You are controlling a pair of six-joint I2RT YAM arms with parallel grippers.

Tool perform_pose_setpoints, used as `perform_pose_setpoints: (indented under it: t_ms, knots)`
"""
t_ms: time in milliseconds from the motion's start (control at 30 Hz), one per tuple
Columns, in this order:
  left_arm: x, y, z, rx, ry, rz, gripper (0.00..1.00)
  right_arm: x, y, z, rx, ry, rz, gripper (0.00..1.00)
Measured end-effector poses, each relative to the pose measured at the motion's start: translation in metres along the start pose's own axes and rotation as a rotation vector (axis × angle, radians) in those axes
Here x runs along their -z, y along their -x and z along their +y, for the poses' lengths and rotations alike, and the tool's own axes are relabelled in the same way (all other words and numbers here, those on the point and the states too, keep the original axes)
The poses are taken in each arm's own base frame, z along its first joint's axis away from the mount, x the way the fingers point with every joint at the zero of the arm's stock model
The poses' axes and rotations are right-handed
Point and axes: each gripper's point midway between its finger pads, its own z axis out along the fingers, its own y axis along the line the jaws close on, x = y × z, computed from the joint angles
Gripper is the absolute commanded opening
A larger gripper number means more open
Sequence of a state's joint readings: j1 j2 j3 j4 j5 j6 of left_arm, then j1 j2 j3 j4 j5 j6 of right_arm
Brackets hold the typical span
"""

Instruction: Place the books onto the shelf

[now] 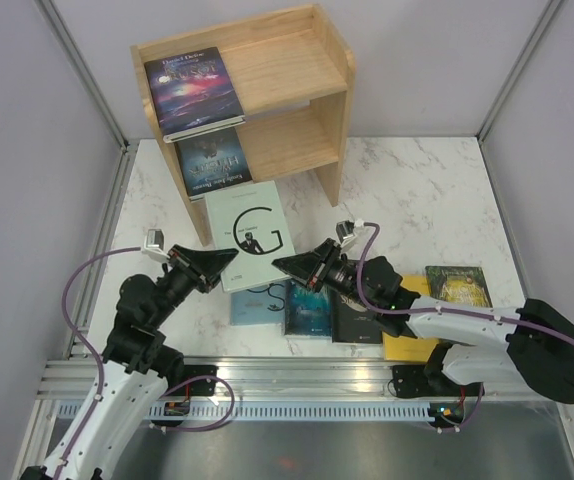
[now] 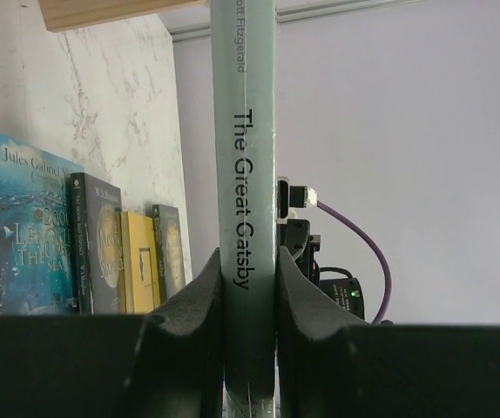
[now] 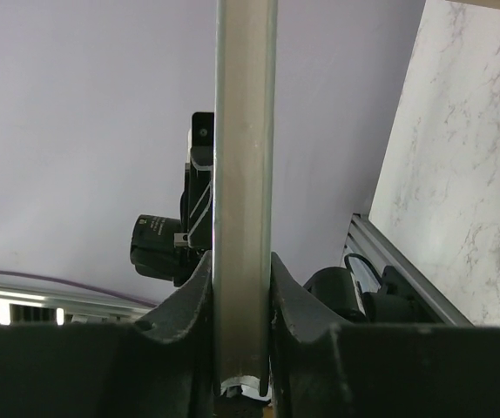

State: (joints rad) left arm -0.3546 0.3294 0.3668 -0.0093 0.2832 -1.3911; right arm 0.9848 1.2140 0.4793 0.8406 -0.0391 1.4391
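From above, the white Great Gatsby paperback (image 1: 252, 232) is held cover-up in the air in front of the wooden shelf (image 1: 332, 60). The left gripper (image 1: 222, 262) meets its left edge and the right gripper (image 1: 283, 264) its right edge. That two-sided hold probably keeps the stiff book steady as the left gripper hands it to the right. A dark blue book (image 1: 194, 90) lies flat on the upper tier and a dark teal book (image 1: 212, 160) on the lower one. Both sit hard against the left panel, which leaves room beside them. Five more wait on the marble table (image 1: 417, 200): a pale blue paperback (image 1: 250, 306), a teal Jules Verne paperback (image 1: 307, 306), a black paperback (image 1: 352, 318), a yellow paperback (image 1: 407, 345) and a green-gold paperback (image 1: 457, 285).

In the left wrist view, the fingers (image 2: 199, 296) are narrowed onto the spine, title readable, with both pads pressed flat against the covers. The spine is the stiffest part, so it is a sensible place to clamp.

In the right wrist view, the fingers (image 3: 298, 305) pinch the opposite, page-side edge. They touch it on both sides with no gap showing, which holds the pages shut. The book runs straight up between the pads, not skewed.

My judgement: the grasp is made, the lift to a tier is next, and the right arm alone will carry the book once the left lets go.
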Motion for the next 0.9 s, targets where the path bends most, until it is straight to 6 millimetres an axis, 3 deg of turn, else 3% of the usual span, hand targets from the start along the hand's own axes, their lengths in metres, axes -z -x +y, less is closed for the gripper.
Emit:
perform_pose_setpoints:
  t_ms: [133,300,433,567,900]
  knots:
    - [0.005,-0.003,0.001,-0.023,0.043,0.018,0.59,0.006,-0.001,0.006,0.013,-0.011,-0.001,0.0]
    - [0.019,0.004,-0.014,-0.144,0.133,0.002,0.88,0.023,0.005,0.021,0.059,-0.039,-0.023,0.0]
    - [0.036,0.016,-0.033,-0.283,0.175,-0.042,1.0,0.031,0.012,0.036,0.097,-0.072,-0.044,0.0]
    - [0.049,0.026,-0.031,-0.4,0.262,-0.06,1.0,0.039,0.018,0.053,0.13,-0.099,-0.06,0.0]
    - [0.055,0.042,0.032,-0.605,0.583,0.023,1.0,0.05,0.032,0.102,0.188,-0.131,-0.089,0.0]
